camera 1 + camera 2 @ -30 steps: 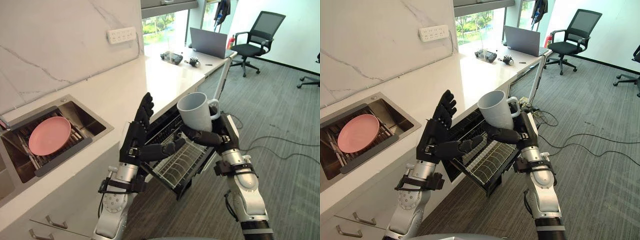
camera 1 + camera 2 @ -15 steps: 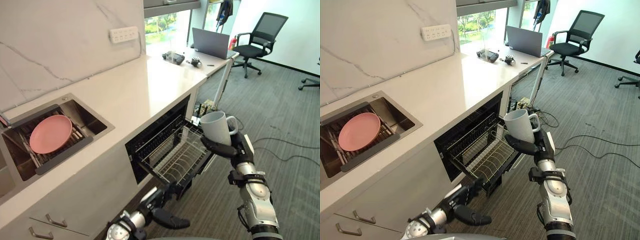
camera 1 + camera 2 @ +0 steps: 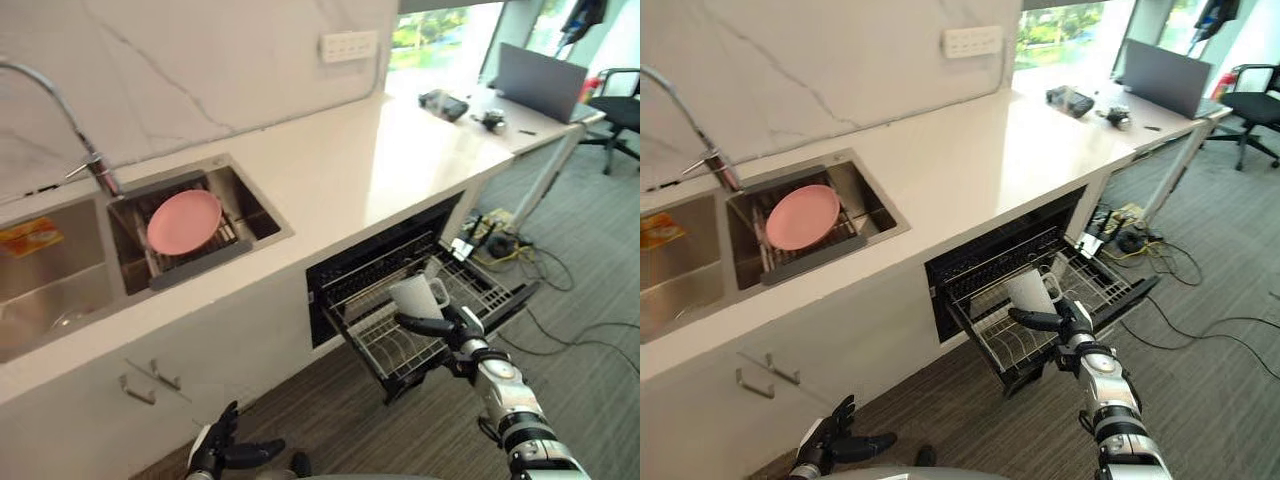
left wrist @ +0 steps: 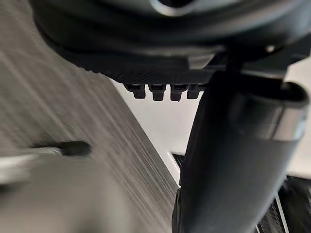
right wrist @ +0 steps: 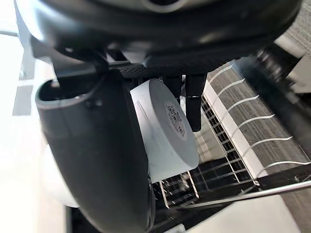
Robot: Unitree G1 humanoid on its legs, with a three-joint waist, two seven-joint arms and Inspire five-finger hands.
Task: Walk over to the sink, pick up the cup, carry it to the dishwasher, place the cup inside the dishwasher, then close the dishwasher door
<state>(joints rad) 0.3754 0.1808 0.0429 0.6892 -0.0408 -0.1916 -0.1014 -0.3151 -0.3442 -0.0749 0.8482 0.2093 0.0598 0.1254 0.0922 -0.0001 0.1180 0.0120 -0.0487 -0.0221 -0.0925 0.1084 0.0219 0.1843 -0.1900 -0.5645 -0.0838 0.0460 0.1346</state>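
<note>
As our right hand [image 3: 450,326] clamps the cup [image 3: 416,296] over the rack [image 3: 376,336], we're placing. Next lower, release; left hand [image 3: 218,453] idle, fingers apart.

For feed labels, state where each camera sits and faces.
Left eye view: on the head, looking down at counter and open dishwasher; right hand holds the cup over the rack, left hand low.
Right eye view: beside it, same scene.
Left wrist view: along the left hand, facing floor.
Right wrist view: along the right hand; shares cup and rack with both eyes.
</note>
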